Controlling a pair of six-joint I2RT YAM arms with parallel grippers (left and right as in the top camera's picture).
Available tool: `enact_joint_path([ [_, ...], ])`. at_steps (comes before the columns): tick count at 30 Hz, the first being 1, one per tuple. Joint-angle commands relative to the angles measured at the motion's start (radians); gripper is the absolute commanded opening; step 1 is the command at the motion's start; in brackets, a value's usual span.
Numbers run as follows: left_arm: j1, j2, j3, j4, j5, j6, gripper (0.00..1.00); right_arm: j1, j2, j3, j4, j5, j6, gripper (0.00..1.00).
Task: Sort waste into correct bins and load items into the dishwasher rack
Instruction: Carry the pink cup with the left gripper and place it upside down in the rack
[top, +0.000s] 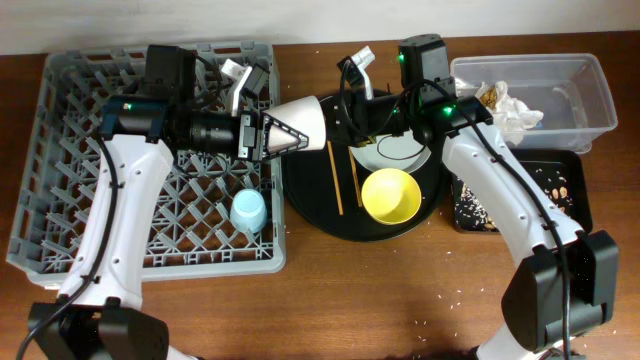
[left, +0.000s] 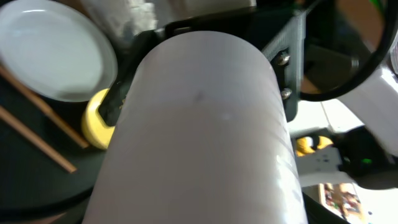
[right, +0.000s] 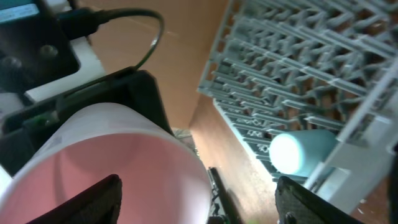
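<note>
My left gripper (top: 279, 135) is shut on the pale pink cup (top: 302, 120) and holds it on its side between the dishwasher rack (top: 60, 190) and the round black tray. The cup fills the left wrist view (left: 199, 124). My right gripper (top: 344, 116) is open at the cup's mouth; the right wrist view looks into the cup (right: 112, 168), which sits mostly towards the left of the open fingers (right: 199, 199). The light blue cup (top: 248, 210) lies in the rack, also in the right wrist view (right: 301, 152). The yellow bowl (top: 391, 195), grey plate (top: 398, 150) and chopsticks (top: 334, 176) sit on the round tray.
The clear tub (top: 585, 90) at the back right holds white napkins (top: 512, 106). The shallow black tray (top: 570, 185) in front of it holds food scraps. The large round black tray (top: 310, 205) lies between the rack and the bins. Crumbs dot the front of the table.
</note>
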Motion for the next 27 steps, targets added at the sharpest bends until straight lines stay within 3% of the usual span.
enact_joint_path([
  [1, 0.003, -0.004, 0.014, -0.006, -0.298, -0.062, 0.65, 0.007, -0.017, 0.008, -0.046, 0.066, -0.007, 0.83],
  [9, 0.003, -0.004, 0.144, -0.151, -0.782, -0.098, 0.65, 0.007, -0.017, 0.008, -0.219, 0.238, -0.095, 0.89],
  [14, 0.003, -0.001, 0.199, -0.168, -0.979, -0.124, 0.65, 0.007, -0.017, 0.008, -0.257, 0.264, -0.112, 0.89],
  [27, -0.037, 0.23, 0.198, -0.169, -1.016, -0.124, 0.65, 0.007, -0.017, 0.008, -0.358, 0.305, -0.169, 0.9],
])
